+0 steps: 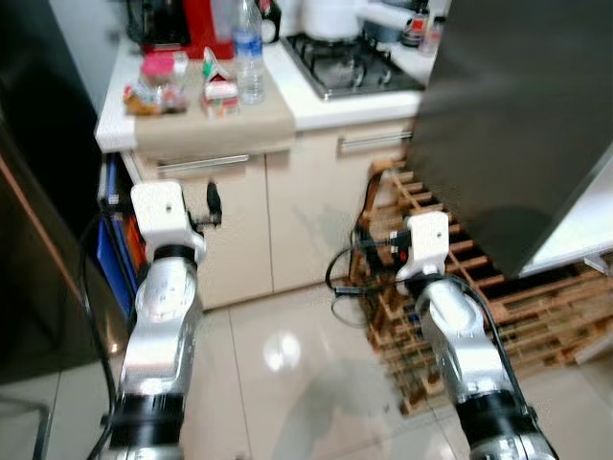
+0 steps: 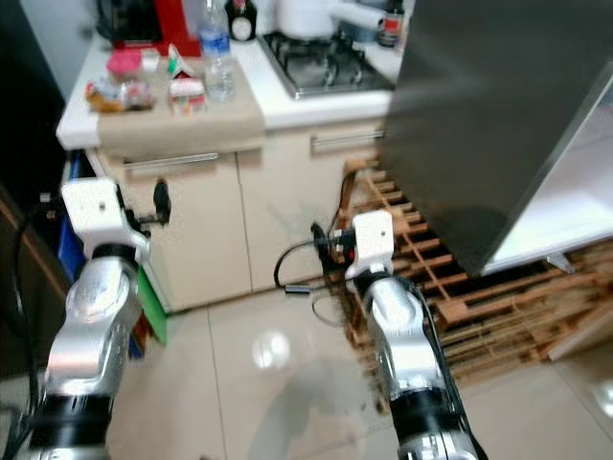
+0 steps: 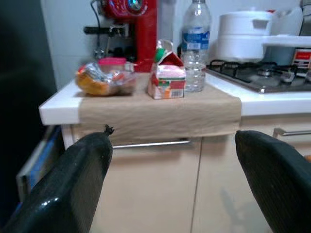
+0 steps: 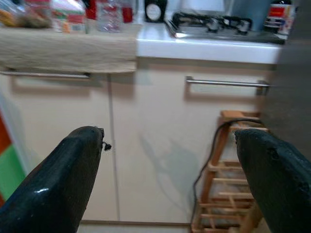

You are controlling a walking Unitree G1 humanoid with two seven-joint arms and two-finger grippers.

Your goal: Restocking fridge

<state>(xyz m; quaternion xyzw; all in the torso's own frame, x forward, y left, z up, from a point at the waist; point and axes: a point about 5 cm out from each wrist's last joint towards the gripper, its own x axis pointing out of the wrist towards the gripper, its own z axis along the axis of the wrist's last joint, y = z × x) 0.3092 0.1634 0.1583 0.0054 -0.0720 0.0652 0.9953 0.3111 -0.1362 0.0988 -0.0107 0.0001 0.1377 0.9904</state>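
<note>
1. No writing is showing clearly enough to read; the blue label on the water bottle [image 3: 196,46] and the red and green print on the small carton [image 3: 167,73] are too blurry.
2. On the left of the counter [image 1: 326,110], a tan cloth [image 3: 160,114] is lying over the edge. A clear bag of food [image 3: 103,80], the carton and the bottle are sitting on it, with a red machine [image 3: 138,29] standing behind them.
3. Further right, a stove [image 1: 350,67] is holding a white pot [image 3: 245,34].
4. On the far right, the dark fridge door [image 1: 517,115] is hanging over a wooden rack [image 1: 460,287] on the floor.
5. The left gripper [image 3: 170,179] is hanging wide open in front of the cupboard, holding nothing and touching nothing.
6. The right gripper [image 4: 170,184] is also spread wide and holding nothing, facing the cupboard doors and a black cable [image 4: 209,155].
7. The left wrist view is showing the food close up; the head views are showing the fridge door.
</note>
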